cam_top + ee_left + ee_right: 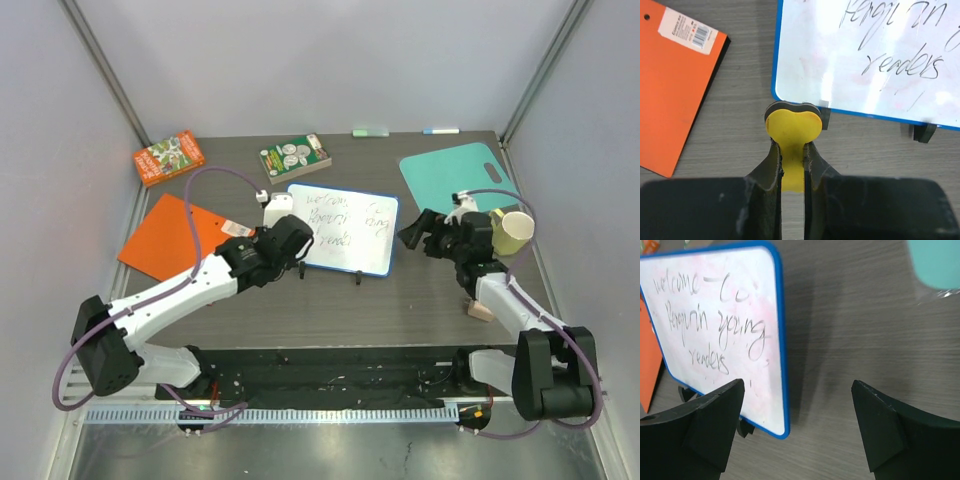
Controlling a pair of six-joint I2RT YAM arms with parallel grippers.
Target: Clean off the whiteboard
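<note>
1. The whiteboard [343, 228] sits in the middle of the table [420, 300], between the two arms, with dark handwriting on its surface.
2. The left gripper [792, 150] is clamped on a yellow eraser [791, 127], whose rounded end is just beside the board's near-left corner.
3. The right gripper [797, 390] hangs near the board's right edge, jaws spread wide, holding nothing.

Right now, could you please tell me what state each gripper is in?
The left gripper is shut on the yellow eraser.
The right gripper is open, holding nothing.
</note>
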